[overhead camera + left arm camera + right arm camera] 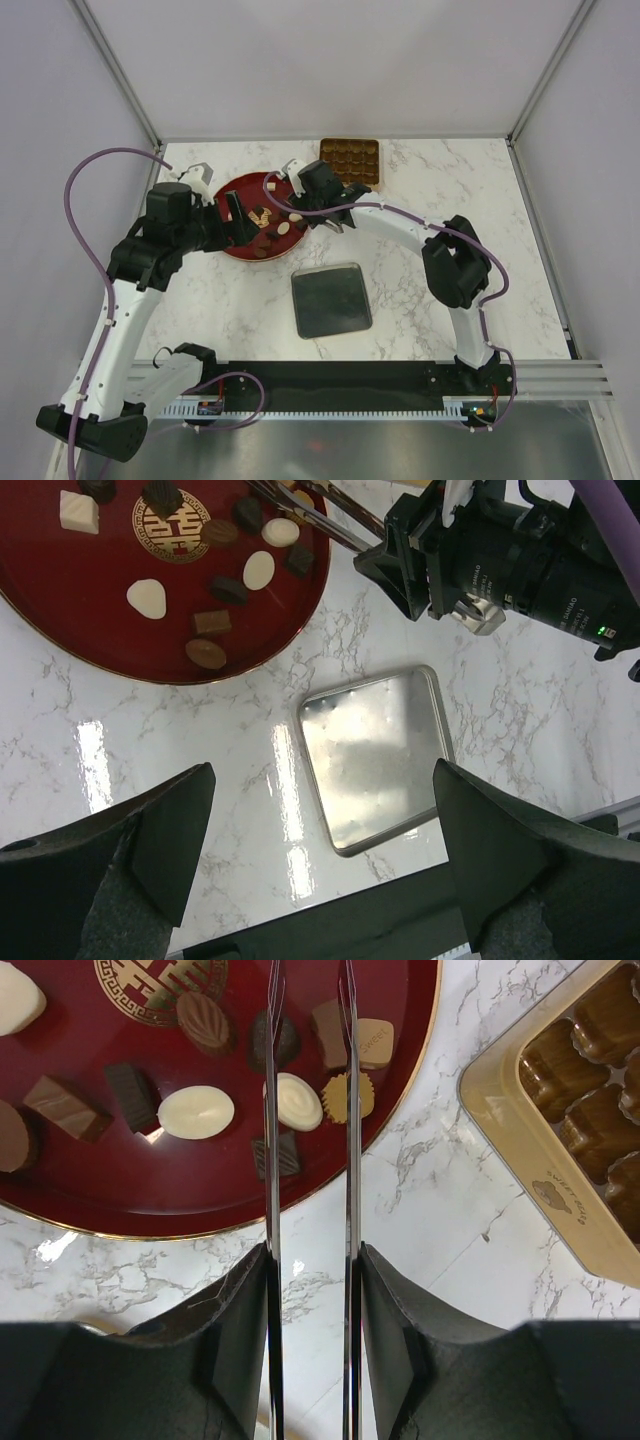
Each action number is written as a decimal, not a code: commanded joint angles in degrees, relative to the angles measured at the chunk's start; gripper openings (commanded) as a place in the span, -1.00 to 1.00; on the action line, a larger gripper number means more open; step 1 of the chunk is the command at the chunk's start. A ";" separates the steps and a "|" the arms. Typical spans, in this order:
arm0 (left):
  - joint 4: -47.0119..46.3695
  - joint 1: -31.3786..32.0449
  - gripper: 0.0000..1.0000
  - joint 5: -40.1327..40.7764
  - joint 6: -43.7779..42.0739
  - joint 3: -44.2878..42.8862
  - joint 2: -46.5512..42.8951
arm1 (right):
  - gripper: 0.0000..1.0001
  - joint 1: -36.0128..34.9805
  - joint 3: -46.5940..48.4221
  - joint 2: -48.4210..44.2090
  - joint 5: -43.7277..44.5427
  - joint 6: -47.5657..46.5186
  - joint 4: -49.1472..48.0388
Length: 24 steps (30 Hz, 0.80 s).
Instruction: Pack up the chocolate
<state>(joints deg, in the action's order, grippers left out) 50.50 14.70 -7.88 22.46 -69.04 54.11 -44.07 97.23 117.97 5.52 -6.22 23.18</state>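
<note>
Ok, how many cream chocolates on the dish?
4 in left wrist view: a square one left of the gold emblem, an oval below it, two ovals right of it. The red dish is cropped; more may hide.

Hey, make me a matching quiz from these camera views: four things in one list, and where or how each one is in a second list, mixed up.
Things:
1. red dish
2. gold tin
3. square metal tray
4. left gripper

Place or state:
A. fingers wide apart, nothing between them
B. at the table's far edge
C. lying flat, nearer the table's front edge
D. holds the loose chocolates

Pairs: 1-D, 2-B, 3-C, 4-A
</note>
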 commanded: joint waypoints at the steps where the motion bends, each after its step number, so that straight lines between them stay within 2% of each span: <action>1: -2.60 -0.28 0.97 -2.67 0.83 0.48 -0.49 | -0.08 0.13 2.70 0.85 1.43 -1.87 -1.12; 15: -3.57 -0.28 0.96 -3.90 0.66 1.27 -0.50 | -0.03 1.27 2.96 3.93 1.07 -2.22 0.11; 24: -4.18 -0.28 0.96 -4.42 0.75 1.36 0.03 | -0.03 1.89 4.10 2.62 0.90 -2.48 0.11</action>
<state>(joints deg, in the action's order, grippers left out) 49.06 14.70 -10.76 22.46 -68.03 54.11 -42.33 98.02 121.99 6.35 -7.79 24.43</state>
